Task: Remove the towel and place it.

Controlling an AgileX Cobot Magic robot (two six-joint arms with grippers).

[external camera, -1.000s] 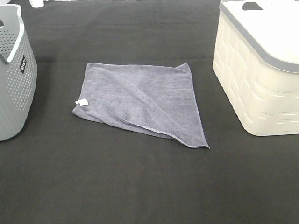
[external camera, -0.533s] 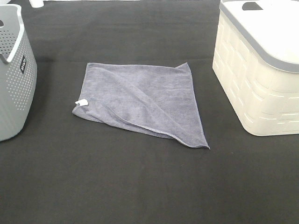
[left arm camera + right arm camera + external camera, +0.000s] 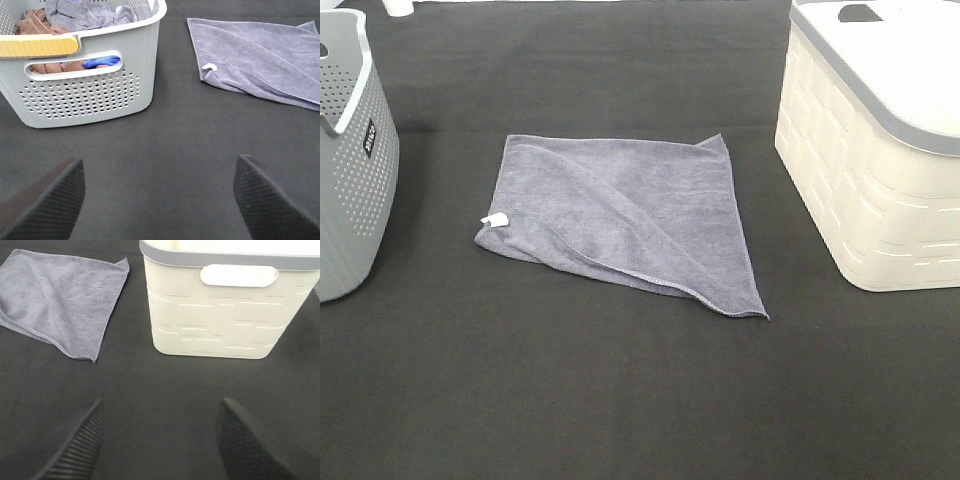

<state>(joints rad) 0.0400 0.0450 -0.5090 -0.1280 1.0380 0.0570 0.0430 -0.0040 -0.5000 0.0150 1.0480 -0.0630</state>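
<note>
Nothing has moved since the earlier frames: I see the towel (image 3: 630, 215) in the same spot, spread flat on the dark table (image 3: 620, 400), one fold running diagonally across it and its white tag (image 3: 496, 219) at the left corner. On the far left stands a grey perforated basket (image 3: 355, 170); my left wrist camera shows it holding brown, blue and purplish cloths (image 3: 75, 17). My left gripper (image 3: 160, 200) hangs above bare table near that basket, jaws apart and empty. Right of the towel sits a cream basket (image 3: 865, 150) with a grey rim. My right gripper (image 3: 157, 445) hangs before it, jaws apart, holding nothing.
</note>
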